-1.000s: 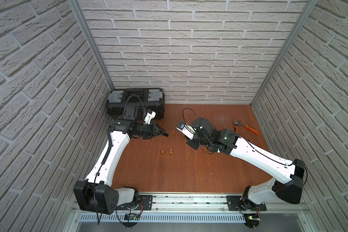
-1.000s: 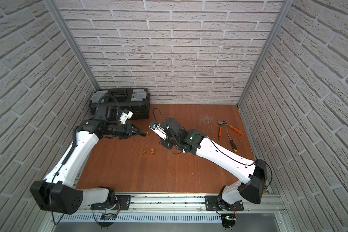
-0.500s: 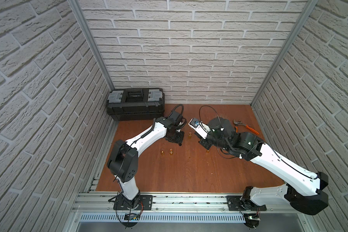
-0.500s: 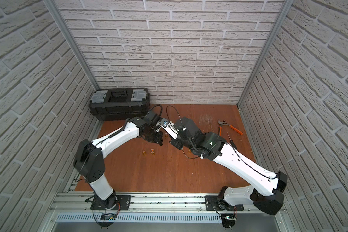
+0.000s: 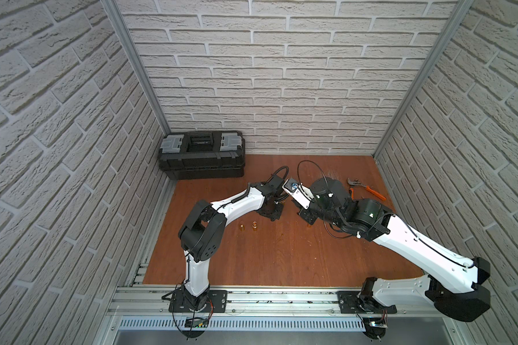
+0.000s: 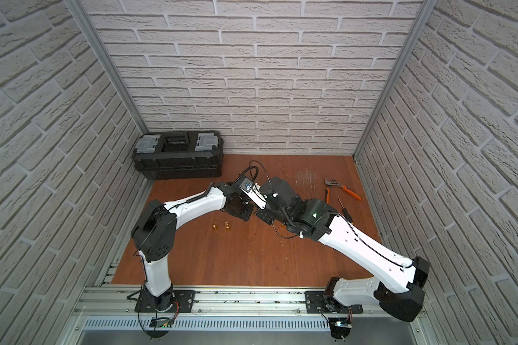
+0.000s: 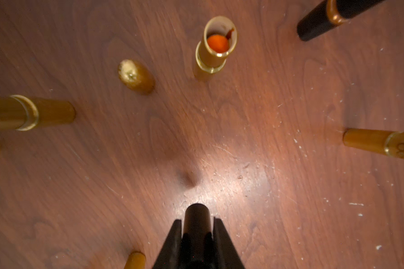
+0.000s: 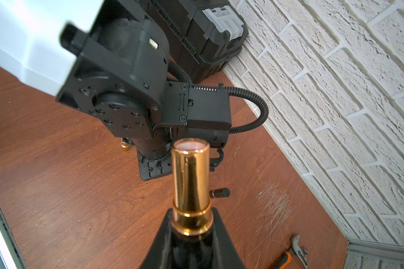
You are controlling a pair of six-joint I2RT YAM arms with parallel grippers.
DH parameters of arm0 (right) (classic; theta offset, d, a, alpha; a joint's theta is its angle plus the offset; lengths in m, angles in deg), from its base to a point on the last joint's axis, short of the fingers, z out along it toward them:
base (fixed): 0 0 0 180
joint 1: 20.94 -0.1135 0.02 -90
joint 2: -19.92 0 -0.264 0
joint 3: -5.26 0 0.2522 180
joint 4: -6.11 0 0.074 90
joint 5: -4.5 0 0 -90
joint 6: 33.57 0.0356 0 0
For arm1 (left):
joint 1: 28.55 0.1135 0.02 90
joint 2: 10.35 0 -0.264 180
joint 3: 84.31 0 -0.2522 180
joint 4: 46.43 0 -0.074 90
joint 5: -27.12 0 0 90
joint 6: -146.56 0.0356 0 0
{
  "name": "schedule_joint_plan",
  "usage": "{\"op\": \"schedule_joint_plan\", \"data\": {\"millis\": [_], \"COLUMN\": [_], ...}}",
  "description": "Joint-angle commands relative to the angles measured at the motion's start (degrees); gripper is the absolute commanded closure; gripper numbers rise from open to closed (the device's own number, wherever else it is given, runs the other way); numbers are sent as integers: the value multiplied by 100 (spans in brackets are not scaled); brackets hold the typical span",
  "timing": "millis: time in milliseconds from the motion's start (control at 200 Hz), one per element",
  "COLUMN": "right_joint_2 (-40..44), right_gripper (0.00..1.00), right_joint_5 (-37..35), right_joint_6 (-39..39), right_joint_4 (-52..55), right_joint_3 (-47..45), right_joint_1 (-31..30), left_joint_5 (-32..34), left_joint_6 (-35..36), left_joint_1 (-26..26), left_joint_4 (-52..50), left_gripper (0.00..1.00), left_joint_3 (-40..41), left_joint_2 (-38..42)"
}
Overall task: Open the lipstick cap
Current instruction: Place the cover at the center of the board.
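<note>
My right gripper (image 8: pixel 191 212) is shut on the black base of a lipstick, whose bare gold inner tube (image 8: pixel 190 181) sticks out past the fingertips toward the left arm's wrist (image 8: pixel 126 93). The left gripper (image 7: pixel 197 221) is shut on a black lipstick cap (image 7: pixel 197 214), held low over the wooden table. The cap and the gold tube are apart. In both top views the left gripper (image 5: pixel 272 214) and the right gripper (image 5: pixel 305 213) hang close together at mid-table, their fingertips hidden under the wrists.
Several gold lipsticks stand around the left gripper: an uncapped one with an orange stick (image 7: pixel 216 46), a loose gold cap (image 7: pixel 135 75), another black lipstick (image 7: pixel 324 18). A black toolbox (image 5: pixel 202 155) sits back left. Pliers (image 5: pixel 367 189) and a screwdriver (image 6: pixel 344 209) lie at the right.
Since a second ago the left arm has swung from beside the toolbox to mid-table, and the right gripper has shifted a little right. Over the last half second the left arm has moved further right.
</note>
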Motion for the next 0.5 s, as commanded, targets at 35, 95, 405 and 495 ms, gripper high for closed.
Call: {"op": "schedule_joint_plan", "data": {"millis": [35,95,405,495], "right_joint_2": [-100,-147,-209,-254], "right_gripper": [96,96,96,95], "right_joint_5": [-36,-38,-7,4], "right_joint_6": [-15,-16,-6,-3], "right_joint_4": [-229,-199,-278,-250], "right_joint_3": [-3,18,-15,6], "right_joint_1": [5,5,10,5], "left_joint_5": [175,187,296,299], "left_joint_6": [-29,-39,-187,-215], "left_joint_1": [-106,-135,-219,-254], "left_joint_4": [68,68,41,92], "left_gripper": [96,96,95,93], "left_joint_3": [115,178,514,579], "left_joint_2": [-157,-128,57,53]}}
